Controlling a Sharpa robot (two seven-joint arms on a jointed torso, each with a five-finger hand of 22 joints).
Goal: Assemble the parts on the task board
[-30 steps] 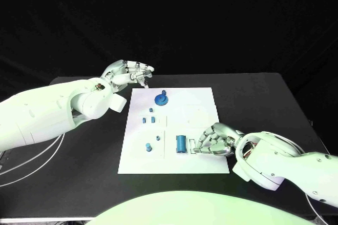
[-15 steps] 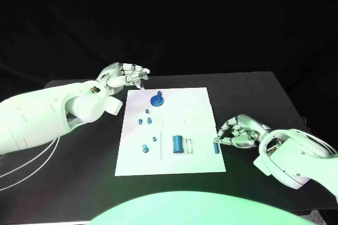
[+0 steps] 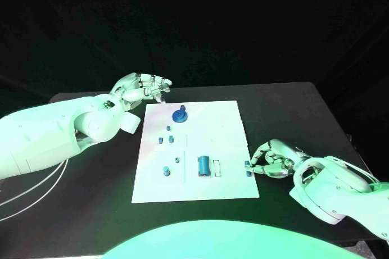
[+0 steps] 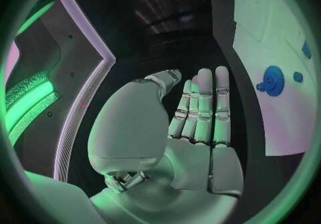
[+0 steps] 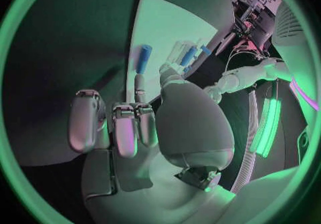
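The white task board lies in the middle of the table. On it stand a blue gear, a blue cylinder and several small blue parts. A short blue pin lies flat at the board's right edge. My right hand is just right of that pin, most fingers curled in and one fingertip stretched to the pin's near end; the pin is not gripped. My left hand hovers off the board's far left corner, fingers straight and holding nothing, with the gear to one side.
A small white piece sits beside the cylinder on the board. Bare black table surrounds the board on every side, with its right edge beyond my right hand.
My right hand has left the spot beside the blue cylinder and moved to the board's right edge, where the blue pin now lies. My left hand has stayed put.
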